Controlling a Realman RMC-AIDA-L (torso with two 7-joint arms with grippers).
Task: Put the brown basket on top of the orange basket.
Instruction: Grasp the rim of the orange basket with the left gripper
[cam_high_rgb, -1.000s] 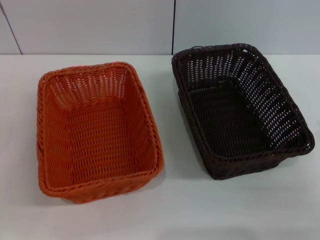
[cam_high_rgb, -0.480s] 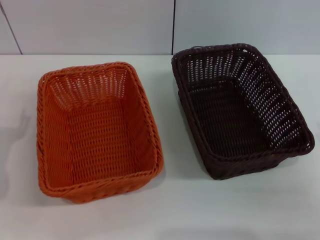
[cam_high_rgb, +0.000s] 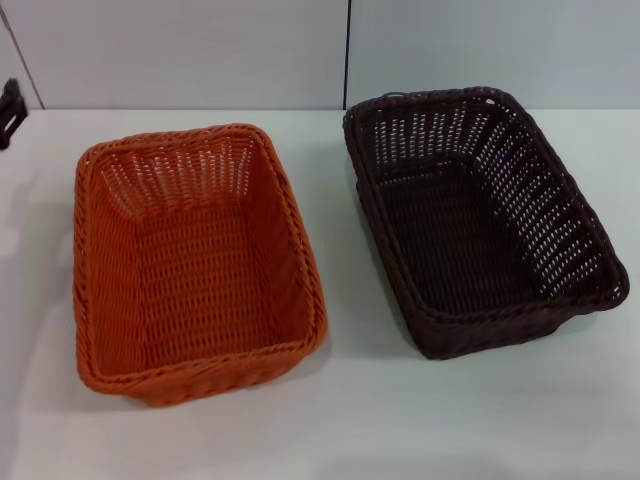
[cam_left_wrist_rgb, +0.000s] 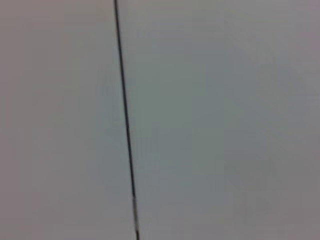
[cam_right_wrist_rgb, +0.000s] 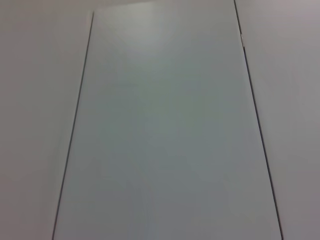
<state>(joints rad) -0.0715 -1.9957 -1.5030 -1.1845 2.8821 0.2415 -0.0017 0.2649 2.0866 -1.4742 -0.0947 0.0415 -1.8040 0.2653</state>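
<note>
We see the left gripper (cam_high_rgb: 10, 112) at the desk (cam_high_rgb: 360, 420) edge; its state cannot be determined. The orange basket (cam_high_rgb: 195, 260) lies near it, the brown basket (cam_high_rgb: 480, 215) beyond, well apart.

The head camera looks forward and down from above at a white table (cam_high_rgb: 340, 420), taking in the orange basket (cam_high_rgb: 195, 262) on the left, the brown basket (cam_high_rgb: 480, 220) on the right, and a strip of panelled wall (cam_high_rgb: 180, 50) behind. The left wrist camera faces a plain grey wall panel crossed by one dark seam (cam_left_wrist_rgb: 125, 120), apparently from close up. The right wrist camera sees a whole panel (cam_right_wrist_rgb: 165, 130) between two seams, so all three views share only panelled wall.
</note>
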